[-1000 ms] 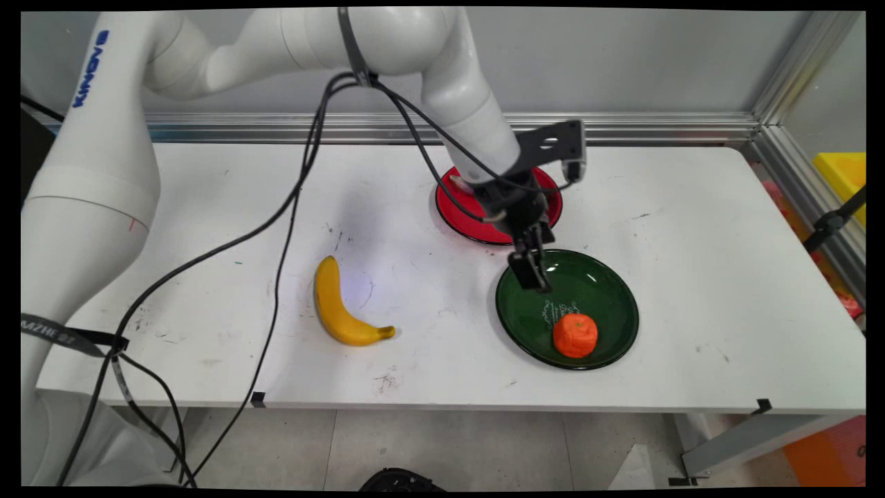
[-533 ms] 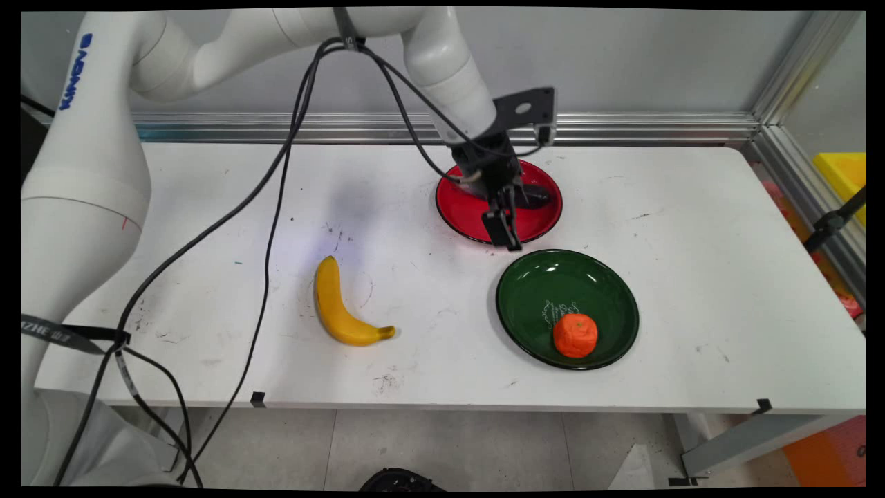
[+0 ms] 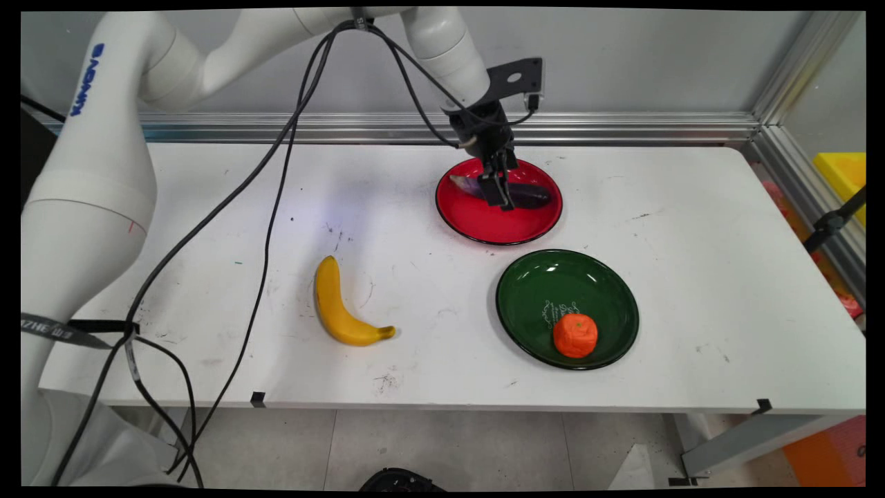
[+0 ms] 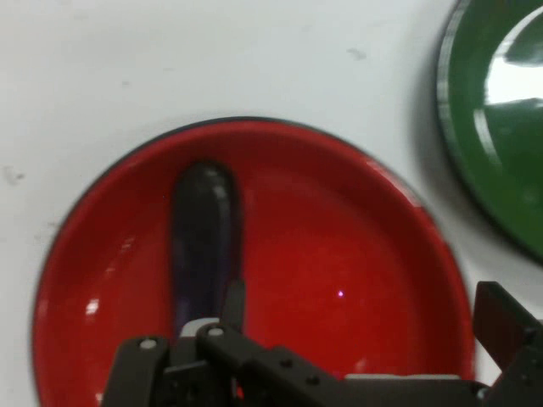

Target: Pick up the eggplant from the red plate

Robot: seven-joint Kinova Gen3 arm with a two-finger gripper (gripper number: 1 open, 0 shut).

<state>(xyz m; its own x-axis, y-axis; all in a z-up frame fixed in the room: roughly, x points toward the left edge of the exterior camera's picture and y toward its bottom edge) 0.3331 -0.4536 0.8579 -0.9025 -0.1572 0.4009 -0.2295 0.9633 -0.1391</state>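
Gripper (image 3: 502, 196) spread wide above eggplant (image 3: 527, 196) on red plate (image 3: 501, 228), upper centre of frame. Probably light, smooth, slippery; best gripped across its middle.

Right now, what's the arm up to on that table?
The tool hangs open above the red plate, over the dark eggplant lying in it; it holds nothing. In the hand view the eggplant lies under one finger, the other finger off to the side over the red plate. Nearer the camera, an orange sits in the green plate, and a banana lies on the bare table.
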